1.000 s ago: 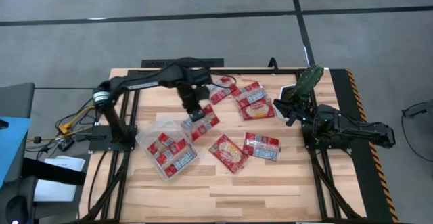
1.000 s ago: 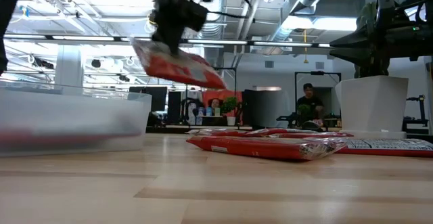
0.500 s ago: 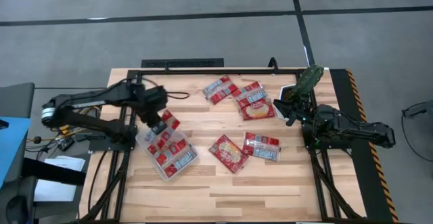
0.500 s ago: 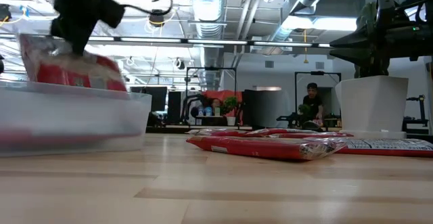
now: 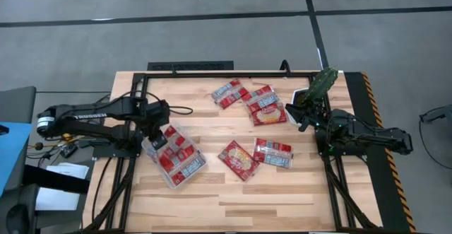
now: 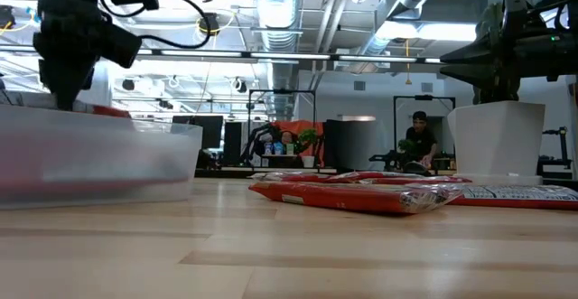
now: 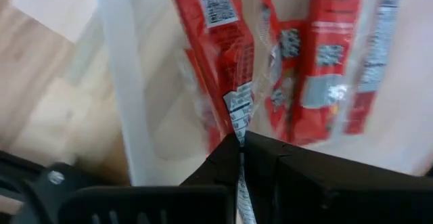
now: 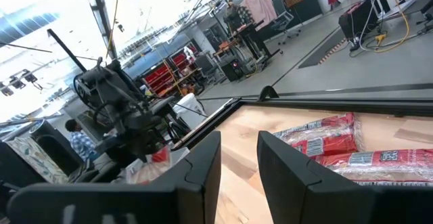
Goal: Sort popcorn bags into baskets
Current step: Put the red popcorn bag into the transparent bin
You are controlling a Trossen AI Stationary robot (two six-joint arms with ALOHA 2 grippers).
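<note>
The clear plastic basket (image 5: 196, 169) stands at the table's left with several red popcorn bags (image 5: 182, 165) lying flat in it. My left gripper (image 5: 157, 141) is low over the basket's far left corner, shut on one more red popcorn bag (image 7: 218, 61), which reaches down inside the basket wall (image 7: 125, 109). Several other bags lie flat on the wood: three at the far middle (image 5: 258, 104) and two nearer the centre (image 5: 239, 160). At the right, my right gripper (image 8: 238, 166) waits open by the plant pot, holding nothing. My left gripper pinches the bag's clear end seam (image 7: 236, 124) between its two fingers. The fingers come steeply from above, pointing down into the basket. The bag stretches away below the fingertips, its far part down among the packets in the basket; only a red strip (image 6: 110, 111) shows above the rim.
A white pot with a green plant (image 5: 317, 91) stands at the far right beside my right arm. Black frame rails (image 5: 212, 73) run along the table's far and side edges. Bare wood lies along the near side (image 5: 268, 199). People show in the room behind (image 6: 417, 136).
My left gripper has carried the bag from the table's middle toward the left edge and down, staying shut. The bag, first held tilted high above the table, has sunk inside the basket until almost none of it shows over the rim.
</note>
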